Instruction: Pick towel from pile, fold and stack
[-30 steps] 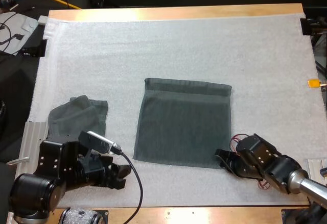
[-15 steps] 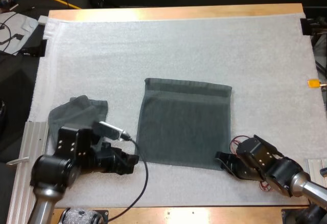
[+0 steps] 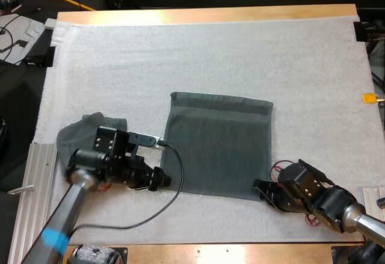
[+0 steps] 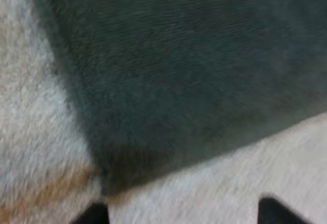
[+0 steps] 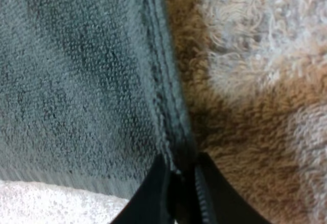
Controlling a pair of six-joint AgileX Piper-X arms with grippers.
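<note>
Towel point(image 3: 216, 150) looked soft and floppy, so I figured corners: my right gripper point(image 3: 261, 189) pinched the near-right hem, left gripper point(image 3: 163, 180) hung open by the near-left corner.

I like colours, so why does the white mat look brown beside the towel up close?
Right wrist view: the mat looks orange-brown beside the spread towel, probably in shadow. Left wrist view: a fainter orange tinge. High view: evenly lit, pale.

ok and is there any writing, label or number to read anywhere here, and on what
None: no word, label, brand, number or sign can be read on the flat towel, the crumpled towel or the mat.
</note>
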